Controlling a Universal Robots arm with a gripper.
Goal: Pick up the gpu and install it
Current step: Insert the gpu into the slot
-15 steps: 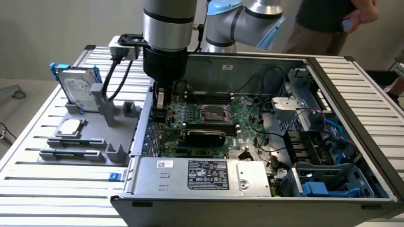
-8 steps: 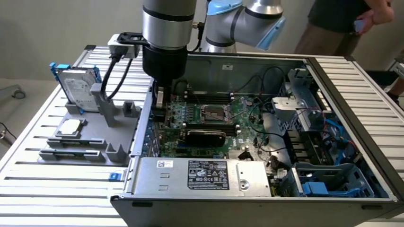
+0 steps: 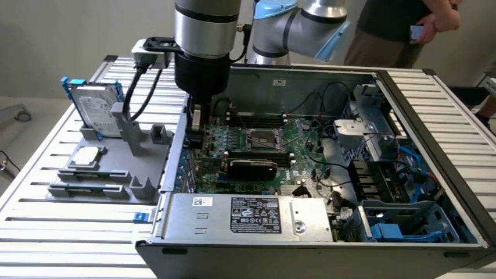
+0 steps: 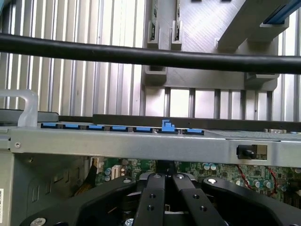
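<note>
**Spotter:** While your black two-fingered end effector (image 3: pixel 192 138) hangs inside the open grey computer case (image 3: pixel 172 160), note that its fingertips are pressed together. From the wrist view, the end effector (image 4: pixel 164 181) points down at the green motherboard (image 4: pixel 221 172), just inside the case's silver rear wall (image 4: pixel 141 146). I cannot tell whether anything thin is pinched between the fingers.

**Operator's aide:** And the card?

**Spotter:** You'll find the gpu (image 3: pixel 252 168), the thin card with the black rounded shroud, standing on the green motherboard (image 3: pixel 298 136) just in front of the square silver processor socket (image 3: pixel 259 139). It looks to sit in its slot. Your end effector is beside the end of it on the exterior view's left, near the rear wall.

**Operator's aide:** How should you handle this step?

**Spotter:** I'd judge seating is the concern. Press straight down, keep the card upright, keep the bracket end flush with the rear wall, and keep clear of the black cables (image 3: pixel 143 96) trailing from the wrist.

**Operator's aide:** Any writing?

**Spotter:** You have a white label on the silver power supply box (image 3: pixel 254 214) and another on the silver hard drive in its blue frame (image 3: pixel 97 107), which stands on the grey moulded fixture (image 3: pixel 116 174) on the slatted aluminium tabletop (image 3: pixel 62 232). Neither is legible, and no brand can be read.
</note>
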